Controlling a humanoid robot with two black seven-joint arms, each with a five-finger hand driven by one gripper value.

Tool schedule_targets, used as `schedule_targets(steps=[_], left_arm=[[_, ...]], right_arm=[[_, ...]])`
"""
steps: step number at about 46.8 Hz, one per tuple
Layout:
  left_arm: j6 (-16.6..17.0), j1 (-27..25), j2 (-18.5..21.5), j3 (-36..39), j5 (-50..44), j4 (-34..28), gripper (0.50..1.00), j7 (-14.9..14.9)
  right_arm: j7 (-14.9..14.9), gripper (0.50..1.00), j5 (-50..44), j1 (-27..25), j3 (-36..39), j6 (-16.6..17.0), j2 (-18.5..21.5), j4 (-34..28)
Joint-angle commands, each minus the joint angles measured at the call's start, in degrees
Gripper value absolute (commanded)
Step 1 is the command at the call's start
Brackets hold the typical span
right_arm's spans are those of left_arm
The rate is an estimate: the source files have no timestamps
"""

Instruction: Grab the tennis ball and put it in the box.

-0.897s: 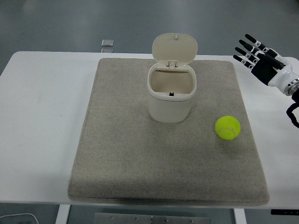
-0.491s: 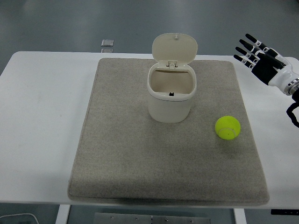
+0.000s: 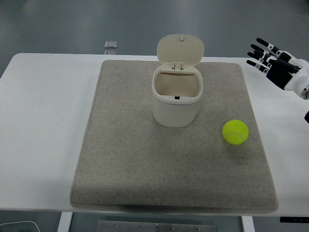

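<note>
Stood open-lidded at the far middle of the mat [image 3: 120,159], the box [image 3: 176,99], apparently empty. Lay untouched on the mat's right side, the tennis ball [image 3: 235,132]. Hovered far right, well apart from it, the right hand [image 3: 275,65], fingers spread, holding nothing. Needed next, probably: lowering over the ball, closing evenly around it.

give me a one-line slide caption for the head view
Tennis ball lies on the grey mat right of the open-lidded box, right hand open at the table's far right edge.
</note>
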Motion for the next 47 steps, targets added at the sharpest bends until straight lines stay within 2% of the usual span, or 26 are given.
schedule_targets(steps=[1, 11, 33, 41, 47], left_arm=[[0.0, 0.0, 0.0, 0.0, 0.0, 0.0, 0.992, 0.0], [0.0, 0.0, 0.0, 0.0, 0.0, 0.0, 0.992, 0.0], [0.0, 0.0, 0.0, 0.0, 0.1, 0.0, 0.992, 0.0], [0.0, 0.0, 0.0, 0.0, 0.0, 0.0, 0.992, 0.0], [0.0, 0.0, 0.0, 0.0, 0.0, 0.0, 0.992, 0.0]], right_arm=[[0.1, 0.905, -0.6, 0.2, 0.1, 0.7, -0.9, 0.0], [0.1, 0.905, -6.5, 0.8, 0.0, 1.8, -2.4, 0.3], [0.3, 0.905, -23.9, 3.2, 0.1, 10.5, -8.5, 1.3], [2.9, 0.905, -30.8, 3.1, -0.2, 11.3, -9.9, 4.6], [6.1, 0.905, -38.3, 2.8, -0.3, 11.2, -11.4, 8.8]])
